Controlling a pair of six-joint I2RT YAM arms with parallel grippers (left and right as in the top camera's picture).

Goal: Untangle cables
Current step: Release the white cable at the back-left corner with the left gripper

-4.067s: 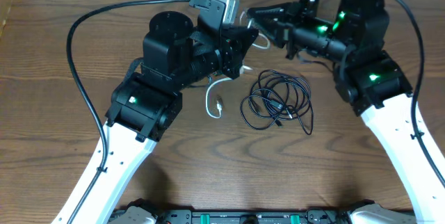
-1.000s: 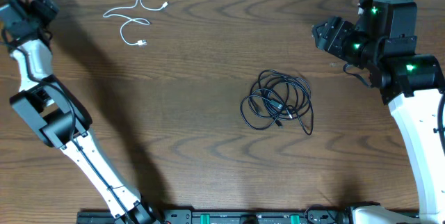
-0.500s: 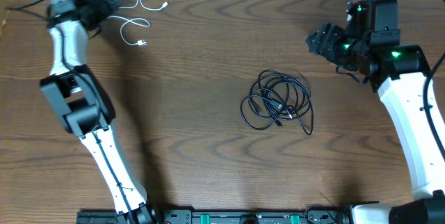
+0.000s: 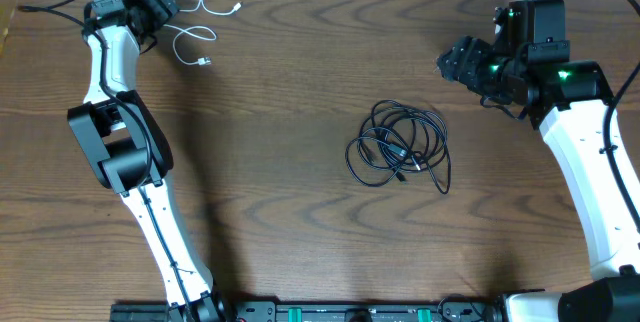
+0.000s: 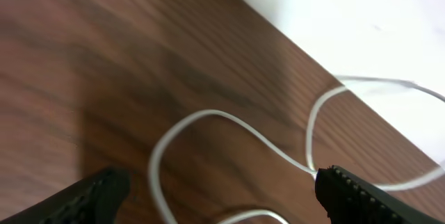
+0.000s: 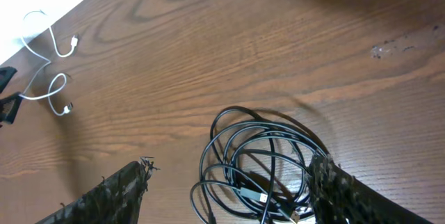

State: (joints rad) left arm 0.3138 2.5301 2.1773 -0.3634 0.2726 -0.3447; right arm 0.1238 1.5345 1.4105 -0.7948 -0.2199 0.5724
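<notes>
Overhead, the white cable [image 4: 195, 34] lies slack just beside the left tool [image 4: 160, 7], which is wide and empty. The black cables [image 4: 398, 148] sit coiled on the table [image 4: 300, 222], well apart from the right tool [image 4: 455, 62], also wide and empty. In the left wrist view, thin white loops run between the tool's fingers without touching them. In the right wrist view, overlapping black loops lie just ahead of the tool. They look light, limp and springy, and are probably best pinched at their outer edge.

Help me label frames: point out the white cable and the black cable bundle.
white cable [image 4: 205, 61], overhead view, on its lower plug end.
black cable bundle [image 4: 392, 150], overhead view, on the middle strands.
</notes>
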